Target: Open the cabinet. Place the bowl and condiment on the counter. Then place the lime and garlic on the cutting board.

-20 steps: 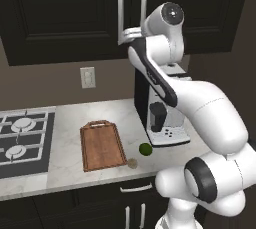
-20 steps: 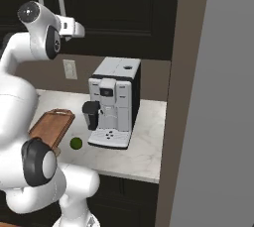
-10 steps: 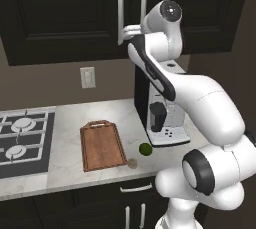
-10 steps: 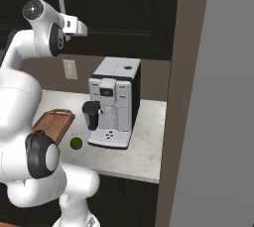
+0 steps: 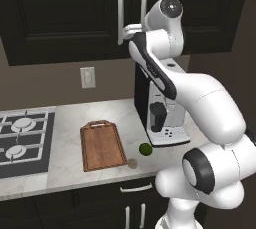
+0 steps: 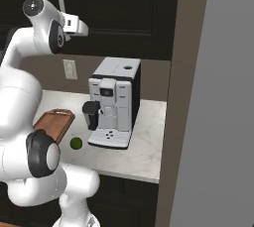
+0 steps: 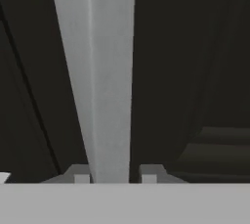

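The dark cabinet (image 5: 60, 18) (image 6: 124, 3) has both doors closed, so the bowl and condiment are hidden. My gripper (image 5: 129, 32) (image 7: 114, 174) is up at the lower ends of its two silver bar handles. In the hand view one handle (image 7: 97, 71) runs between my fingertips (image 7: 80, 174), which sit close to its sides. On the marbled counter (image 5: 65, 123) (image 6: 144, 141) lies the reddish-brown cutting board (image 5: 102, 145) (image 6: 54, 123). The green lime (image 5: 145, 148) (image 6: 76, 143) and the tan garlic (image 5: 132, 163) rest on the counter just right of the board.
A coffee machine (image 5: 162, 118) (image 6: 114, 102) stands on the counter under the cabinet, right of the lime. A gas stove (image 5: 20, 140) fills the counter's left end. A wall outlet (image 5: 87, 77) sits above the board. A tall grey panel (image 6: 213, 97) closes off the right side.
The jaws have closed in from wide open around the handle. The arm and hand have hardly moved, and the cabinet doors stay closed.
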{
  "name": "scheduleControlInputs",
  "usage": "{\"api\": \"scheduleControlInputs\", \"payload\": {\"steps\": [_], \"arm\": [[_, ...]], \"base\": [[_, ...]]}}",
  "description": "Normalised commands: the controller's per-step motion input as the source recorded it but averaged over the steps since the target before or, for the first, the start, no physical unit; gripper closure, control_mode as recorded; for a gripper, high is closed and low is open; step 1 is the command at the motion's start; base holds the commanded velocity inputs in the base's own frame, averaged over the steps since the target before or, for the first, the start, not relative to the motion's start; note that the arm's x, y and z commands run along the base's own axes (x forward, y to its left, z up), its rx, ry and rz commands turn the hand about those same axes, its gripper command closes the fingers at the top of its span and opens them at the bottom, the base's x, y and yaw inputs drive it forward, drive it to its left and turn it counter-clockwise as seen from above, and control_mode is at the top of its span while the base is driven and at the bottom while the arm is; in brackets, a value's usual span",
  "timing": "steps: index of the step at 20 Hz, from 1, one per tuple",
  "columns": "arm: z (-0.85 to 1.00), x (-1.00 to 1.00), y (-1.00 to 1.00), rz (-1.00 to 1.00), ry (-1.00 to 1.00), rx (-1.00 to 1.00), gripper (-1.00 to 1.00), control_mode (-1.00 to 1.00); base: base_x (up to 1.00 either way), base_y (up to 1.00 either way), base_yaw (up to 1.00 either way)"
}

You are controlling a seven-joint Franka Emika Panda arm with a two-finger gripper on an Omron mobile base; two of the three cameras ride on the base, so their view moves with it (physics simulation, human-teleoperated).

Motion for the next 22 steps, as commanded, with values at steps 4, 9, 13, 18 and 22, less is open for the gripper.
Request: {"api": "scheduleControlInputs", "payload": {"steps": [4,9,13,18,22], "arm": [[0.00,-0.61,-0.43,-0.02,-0.01,0.00,1.00,-1.00],[0.00,-0.99,-0.63,-0.01,-0.10,0.00,1.00,-1.00],[0.00,-1.00,-0.85,-0.04,-0.11,0.00,1.00,-1.00],[0.00,-1.00,-0.98,-0.06,-0.05,0.00,1.00,-1.00],[0.00,-0.91,-1.00,-0.07,-0.01,0.00,1.00,-1.00]], "base": [[0.00,0.00,0.00],[0.00,0.00,0.00],[0.00,0.00,0.00],[0.00,0.00,0.00],[0.00,0.00,0.00]]}}
